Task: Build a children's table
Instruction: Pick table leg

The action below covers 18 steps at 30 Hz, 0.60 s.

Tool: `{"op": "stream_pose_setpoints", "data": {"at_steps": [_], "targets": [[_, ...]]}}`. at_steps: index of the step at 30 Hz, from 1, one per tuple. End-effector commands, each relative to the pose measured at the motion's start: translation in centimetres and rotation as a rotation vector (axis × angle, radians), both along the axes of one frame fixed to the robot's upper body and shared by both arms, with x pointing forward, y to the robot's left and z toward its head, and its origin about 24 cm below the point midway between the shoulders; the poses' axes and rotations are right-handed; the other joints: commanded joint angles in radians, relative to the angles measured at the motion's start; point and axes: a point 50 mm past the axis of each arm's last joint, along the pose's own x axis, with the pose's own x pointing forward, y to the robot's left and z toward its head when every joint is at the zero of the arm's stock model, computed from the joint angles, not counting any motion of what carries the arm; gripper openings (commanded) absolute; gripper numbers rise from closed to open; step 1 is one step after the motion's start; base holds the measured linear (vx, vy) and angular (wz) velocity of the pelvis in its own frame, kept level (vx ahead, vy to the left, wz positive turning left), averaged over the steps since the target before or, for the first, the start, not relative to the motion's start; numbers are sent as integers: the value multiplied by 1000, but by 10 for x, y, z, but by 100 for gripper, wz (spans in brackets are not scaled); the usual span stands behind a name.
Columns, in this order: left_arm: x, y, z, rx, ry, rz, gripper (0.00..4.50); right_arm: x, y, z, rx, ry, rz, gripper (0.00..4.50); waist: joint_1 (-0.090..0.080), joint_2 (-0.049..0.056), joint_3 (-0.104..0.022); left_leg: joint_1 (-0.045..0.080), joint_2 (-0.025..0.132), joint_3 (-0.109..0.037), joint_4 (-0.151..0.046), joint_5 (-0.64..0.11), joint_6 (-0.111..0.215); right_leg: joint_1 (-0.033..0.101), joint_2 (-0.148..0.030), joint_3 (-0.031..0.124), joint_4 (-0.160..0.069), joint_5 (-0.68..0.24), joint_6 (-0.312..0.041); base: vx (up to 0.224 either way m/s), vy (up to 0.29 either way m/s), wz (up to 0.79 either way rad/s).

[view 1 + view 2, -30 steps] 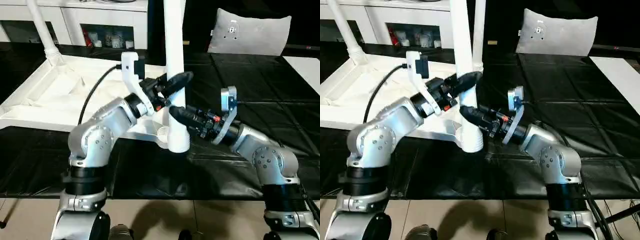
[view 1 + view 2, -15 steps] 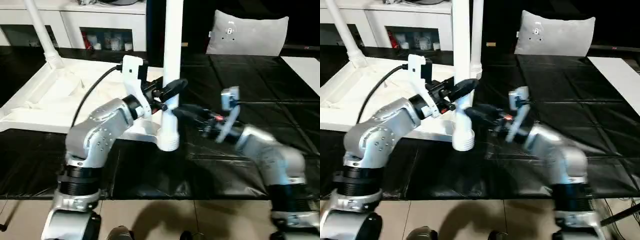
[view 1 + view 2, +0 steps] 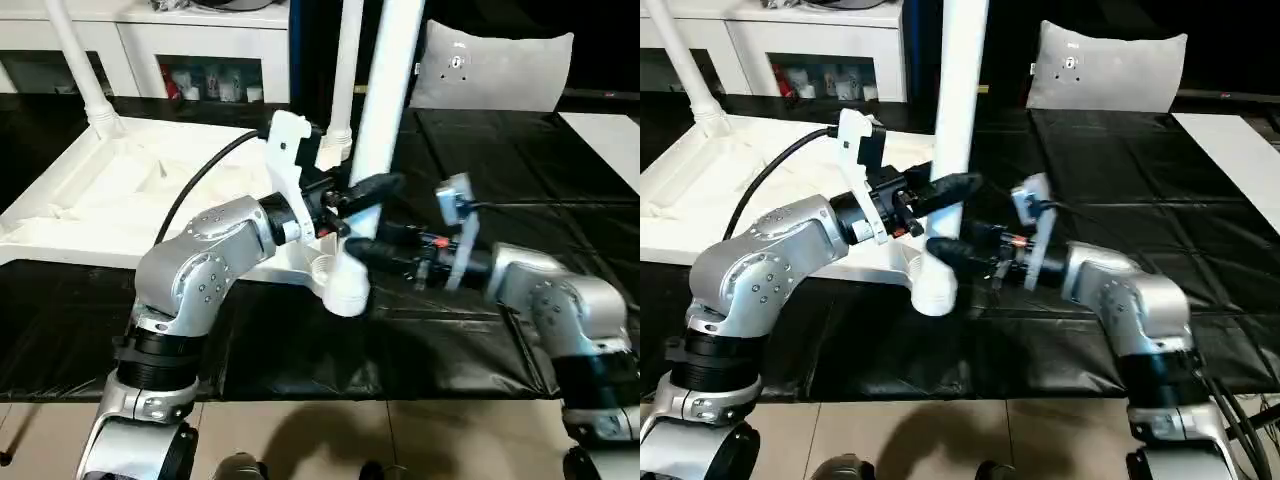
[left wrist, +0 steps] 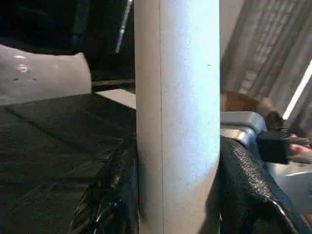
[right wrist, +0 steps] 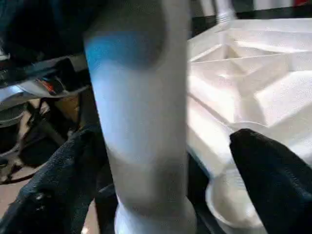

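The children's table lies upside down, its white ribbed top [image 3: 120, 190] at the left of the black work table. Two legs stand in its far corners [image 3: 85, 75] [image 3: 345, 70]. My left gripper [image 3: 365, 195] is shut on a loose white leg [image 3: 385, 110], whose top leans to the right. That leg's wide lower end [image 3: 347, 292] hangs just beside the near-right corner socket [image 3: 320, 267], not in it. My right gripper [image 3: 362, 255] is open around the same leg lower down. Its fingers [image 5: 273, 180] stand apart from the tube [image 5: 141, 112], with the socket [image 5: 229, 195] behind.
A grey cushion [image 3: 495, 65] lies at the back right. White cabinets [image 3: 150, 40] stand behind the black-sheeted work table [image 3: 540, 200]. A white sheet [image 3: 610, 135] lies at the right edge. The work table's front edge runs well below the leg's end, with floor under it.
My right gripper has opened around the leg. The left gripper has tilted the leg, so its top now leans right and its lower end sits closer to the socket.
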Motion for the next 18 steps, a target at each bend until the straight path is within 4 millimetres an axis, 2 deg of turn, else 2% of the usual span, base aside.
{"op": "stream_pose_setpoints", "data": {"at_steps": [1, 3, 9, 12, 13, 16, 18], "targets": [[-6, -7, 11, -7, -45, -56, 182, 1, 1, 0, -9, 4, 22, 435, -1, -11, -92, 9, 11, 7, -68, -260, 12, 55, -50, 29, -79, -524, -39, 0, 0, 0], [-8, -9, 13, -16, -50, -82, 182, 1, 2, 0, -10, 8, 35, 418, 0, -15, -93, 12, 11, 8, -67, -264, 12, 53, -50, 29, -81, -524, -41, 0, 0, 0], [-9, -9, 15, -14, -67, -102, 182, -1, 4, -6, -46, 28, 72, 362, 0, -11, -92, 12, 9, 7, -67, -277, 6, 54, -49, 26, -85, -548, -22, 0, 0, 0], [-9, -9, 15, -11, -69, -105, 182, -1, 2, -7, -48, 32, 67, 344, -1, -12, -92, 12, 7, 6, -67, -284, 6, 54, -48, 24, -87, -563, -12, 0, 0, 0], [-9, -9, 16, -12, -70, -107, 182, -1, 1, -7, -49, 33, 66, 322, -2, -12, -92, 13, 7, 6, -66, -283, 6, 53, -48, 24, -88, -567, -9, 0, 0, 0], [-9, -9, 15, -13, -70, -107, 182, -2, 0, -8, -47, 42, 70, 306, -1, -10, -91, 14, 7, 6, -65, -288, 6, 52, -47, 22, -90, -572, -7, 0, 0, 0], [-9, -10, 15, -14, -71, -110, 182, -3, -1, -9, -49, 49, 74, 294, -3, -14, -92, 13, 7, 6, -65, -288, 6, 53, -47, 22, -91, -571, -5, 0, 0, 0]]}}
